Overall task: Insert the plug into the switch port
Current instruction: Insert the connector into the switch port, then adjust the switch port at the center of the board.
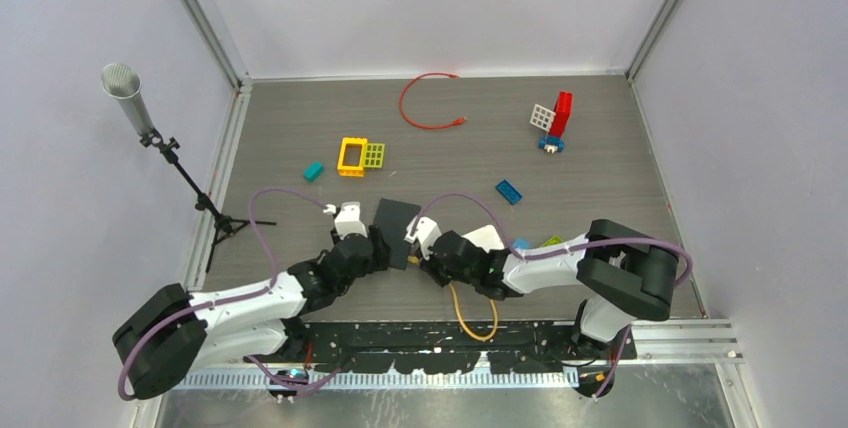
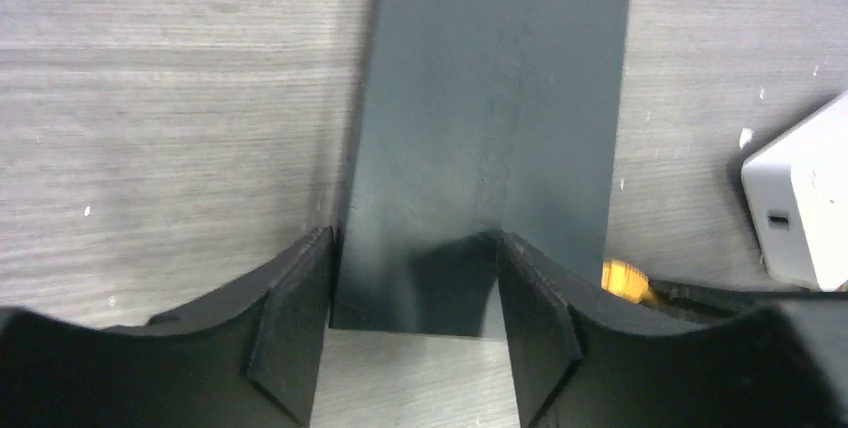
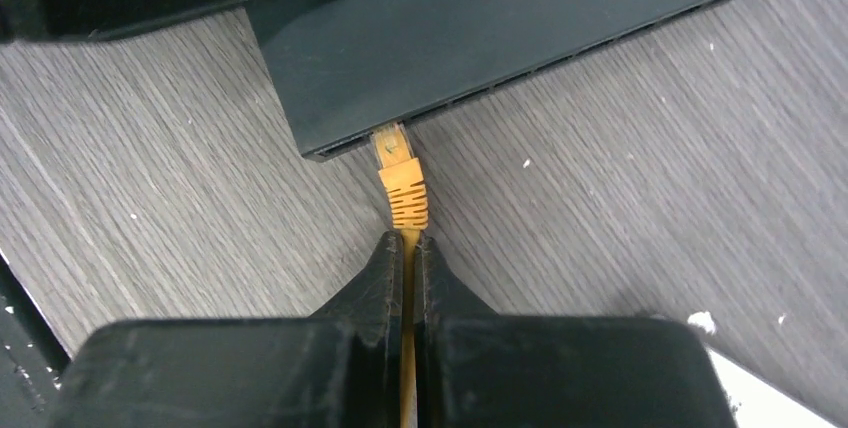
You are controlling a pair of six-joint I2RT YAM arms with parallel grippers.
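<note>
The right gripper (image 3: 408, 248) is clenched on the orange cable (image 3: 405, 388) just behind the plug (image 3: 398, 173), whose tip sits at a port in the switch (image 3: 520, 28). The left gripper (image 2: 410, 303) is letting go of the switch's near end on the table (image 2: 150, 98).

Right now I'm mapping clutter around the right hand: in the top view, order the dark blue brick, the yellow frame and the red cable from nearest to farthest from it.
Measured from the right hand:
1. Dark blue brick, up and to its right, nearest.
2. Yellow frame, up and to its left, mid-table.
3. Red cable, near the back wall, farthest.
</note>
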